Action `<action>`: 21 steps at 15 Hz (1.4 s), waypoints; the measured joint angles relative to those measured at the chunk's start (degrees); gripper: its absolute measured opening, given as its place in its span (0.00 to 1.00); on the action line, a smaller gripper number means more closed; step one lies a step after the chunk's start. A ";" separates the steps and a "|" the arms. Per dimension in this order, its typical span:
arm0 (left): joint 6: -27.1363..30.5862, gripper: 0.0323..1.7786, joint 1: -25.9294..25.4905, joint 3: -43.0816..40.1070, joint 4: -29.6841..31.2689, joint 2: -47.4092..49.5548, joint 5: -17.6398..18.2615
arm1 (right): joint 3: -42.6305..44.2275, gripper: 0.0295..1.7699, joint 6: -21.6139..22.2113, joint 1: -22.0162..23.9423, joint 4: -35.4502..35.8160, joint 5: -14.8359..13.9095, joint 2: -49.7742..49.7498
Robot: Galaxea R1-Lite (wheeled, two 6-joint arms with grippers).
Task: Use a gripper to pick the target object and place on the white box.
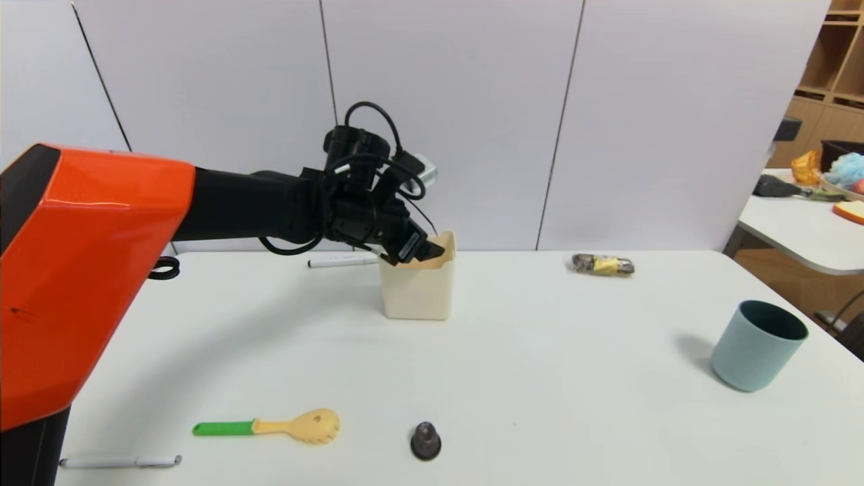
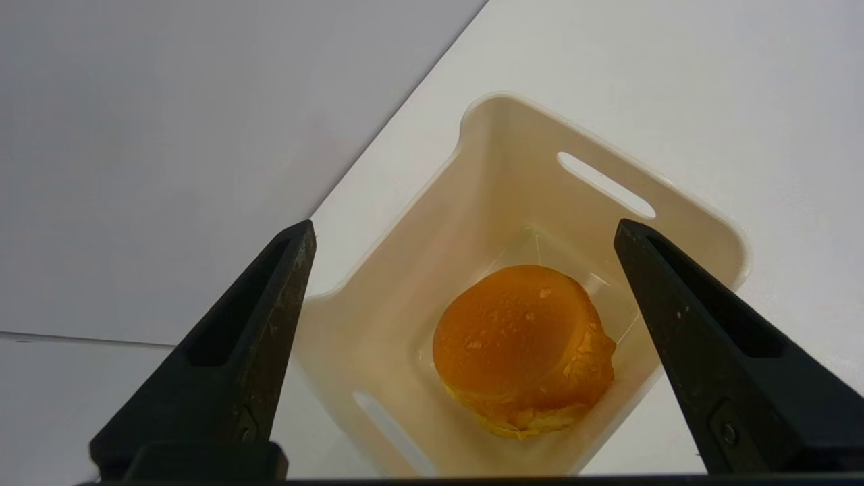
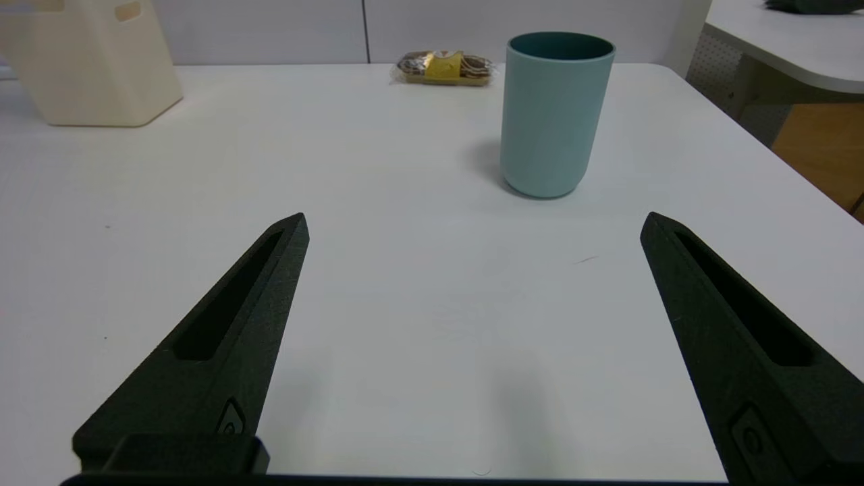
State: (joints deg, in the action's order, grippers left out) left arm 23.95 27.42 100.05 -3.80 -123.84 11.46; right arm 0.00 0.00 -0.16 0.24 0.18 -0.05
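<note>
With its fingers wide apart, the black metal left gripper point(image 2: 466, 229), at upper centre of the head view, should rise straight, clearing the cream-white plastic box point(image 1: 418, 293).

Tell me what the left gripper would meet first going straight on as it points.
Probably the bun inside the white box: it lies ahead between the left gripper's open fingers, though depth is unclear and a finger might catch the rim first.

Has a shiny orange-and-black arm point(image 1: 115, 250) at frame left. Wears loopy black wires point(image 1: 373, 105) near the black gripper point(image 1: 420, 252).
</note>
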 joint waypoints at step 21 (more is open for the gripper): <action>-3.04 0.95 -6.69 -41.07 -7.91 53.13 -0.38 | 0.00 0.96 0.00 0.00 0.00 -0.02 0.00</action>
State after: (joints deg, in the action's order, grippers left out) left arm 20.92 20.72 58.98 -11.72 -70.72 11.08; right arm 0.00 0.00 -0.16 0.24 0.16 -0.05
